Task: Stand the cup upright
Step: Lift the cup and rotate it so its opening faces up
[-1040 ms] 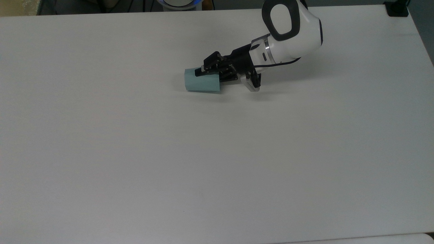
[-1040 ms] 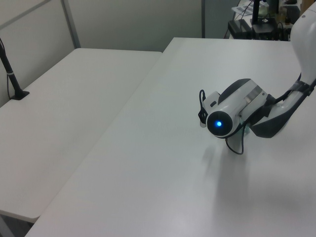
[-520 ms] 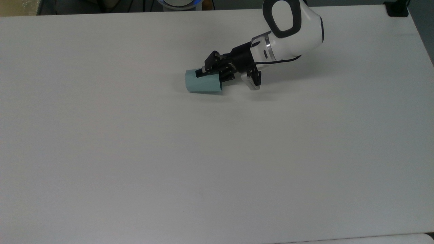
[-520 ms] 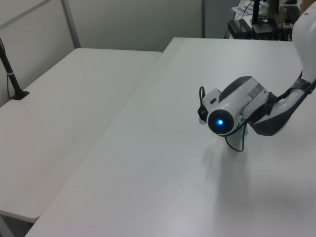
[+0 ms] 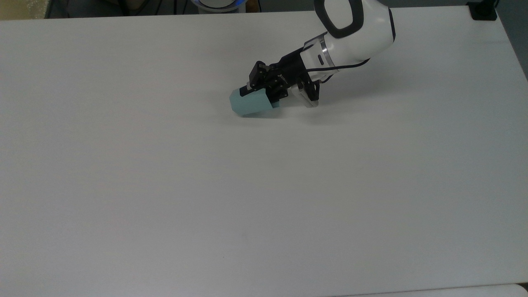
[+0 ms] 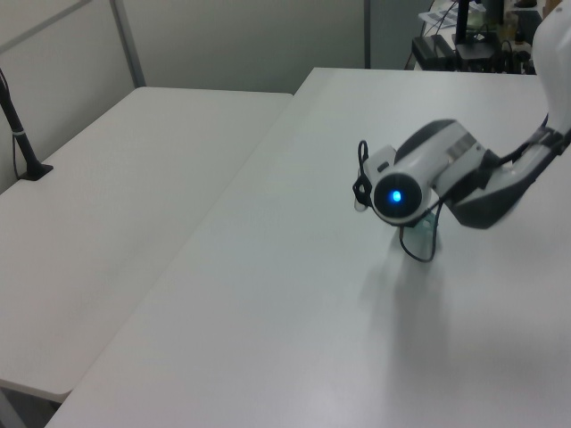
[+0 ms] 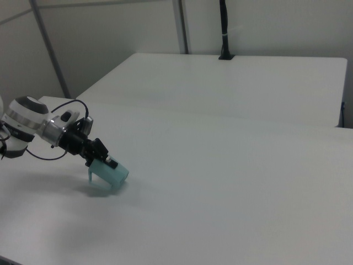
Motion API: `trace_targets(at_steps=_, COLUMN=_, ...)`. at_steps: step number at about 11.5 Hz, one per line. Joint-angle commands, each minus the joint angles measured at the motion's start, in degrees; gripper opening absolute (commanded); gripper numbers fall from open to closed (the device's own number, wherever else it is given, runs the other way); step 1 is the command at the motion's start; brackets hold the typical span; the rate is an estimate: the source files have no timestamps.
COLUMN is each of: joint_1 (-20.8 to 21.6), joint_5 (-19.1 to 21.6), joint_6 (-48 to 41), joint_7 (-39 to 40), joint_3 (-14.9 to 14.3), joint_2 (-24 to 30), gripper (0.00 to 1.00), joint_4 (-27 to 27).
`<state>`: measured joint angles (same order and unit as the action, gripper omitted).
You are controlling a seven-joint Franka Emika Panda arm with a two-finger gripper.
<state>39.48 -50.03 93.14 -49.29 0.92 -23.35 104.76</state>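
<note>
"Where was the cup [image 5: 251, 103]?"

"Far on the white table [image 5: 165, 185], tipped on its side, lifted a bit."

"Did the gripper [image 5: 264, 88] have it?"

"Yes, the fingers were pinched on its rim wall. It looked light, hard and smooth, so it might slip."

Pale teal cup [image 5: 251, 103], black fingers [image 5: 264, 84], white/black arm [image 5: 350, 33], white table [image 5: 247, 206].

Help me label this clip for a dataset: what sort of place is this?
Probably a robotics lab or office workspace. A robot arm works over a plain white table bearing one teal cup, a second white table stands beside it, and grey partition walls close in the space.
</note>
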Motion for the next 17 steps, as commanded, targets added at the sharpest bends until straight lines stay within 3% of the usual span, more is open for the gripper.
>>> trace_targets(at_steps=1, joint_1=-3.17, joint_5=4.22, joint_6=4.23, joint_7=1.03, joint_3=-0.04, joint_2=5.15, gripper=0.00, joint_4=1.85)
trace_targets(at_steps=4, joint_1=-9.39, joint_5=10.98, joint_6=12.99, joint_7=3.14, joint_3=-0.04, joint_2=11.64, gripper=0.00, joint_4=2.73)
trace_targets(at_steps=5, joint_1=-12.73, joint_5=15.36, joint_6=16.86, joint_7=5.76, joint_3=-0.04, joint_2=14.01, gripper=0.00, joint_4=2.81)
trace_targets(at_steps=7, joint_1=-19.50, joint_5=28.08, joint_6=19.96, joint_7=15.84, joint_3=-0.21, joint_2=17.80, gripper=0.00, joint_4=2.82)
trace_targets(at_steps=11, joint_1=-28.39, joint_5=43.75, joint_6=31.46, joint_7=27.81, joint_3=-1.88, joint_2=25.88, gripper=0.00, joint_4=15.35)
trace_targets(at_steps=13, joint_1=-28.76, joint_5=50.97, joint_6=32.36, joint_7=35.03, joint_3=-5.82, joint_2=26.52, gripper=0.00, joint_4=17.75)
trace_targets(at_steps=17, joint_1=-29.20, joint_5=52.93, joint_6=41.75, joint_7=36.90, joint_3=-8.48, joint_2=23.89, gripper=0.00, joint_4=21.62)
